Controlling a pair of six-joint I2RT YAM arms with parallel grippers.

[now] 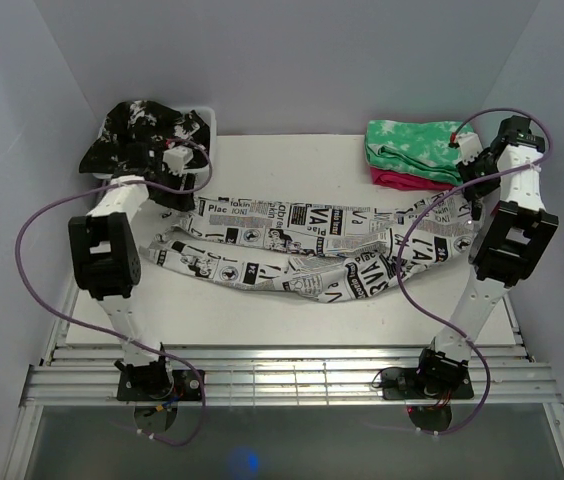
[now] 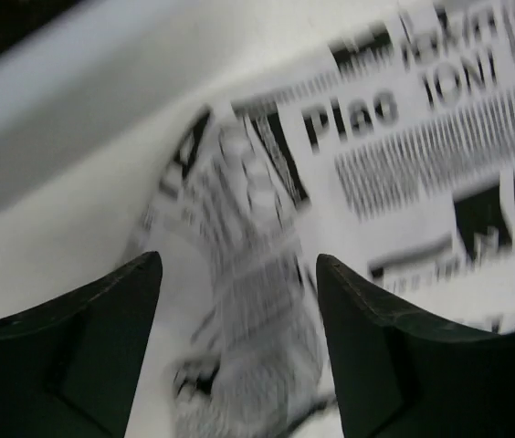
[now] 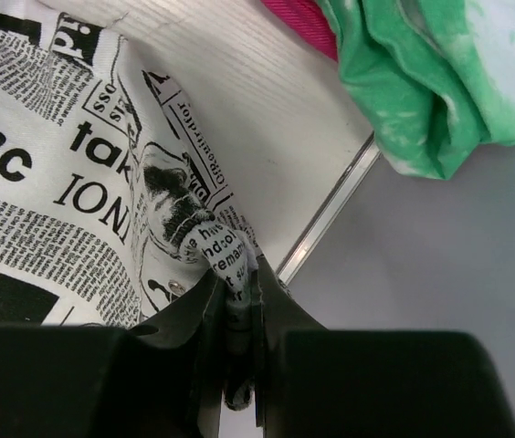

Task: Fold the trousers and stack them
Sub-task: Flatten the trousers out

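One black splotched garment [image 1: 142, 130] far-left; left gripper [image 2: 237, 260] wide, empty, over left end of trousers [image 1: 312, 218]; one pair, newspaper-print, stretched across desk [image 1: 292, 165] centre; right gripper [image 3: 235, 292] pinching their right end; one green cloth [image 1: 412, 148] on one pink cloth [image 1: 397, 180]; desk white; walls [image 1: 292, 60] pale

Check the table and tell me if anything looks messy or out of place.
The trousers sprawl across the table twisted and bunched mid-length, not flat. The right hand pinches one end; the left hand hangs open over the other. The black splotched garment slumps over its bin.
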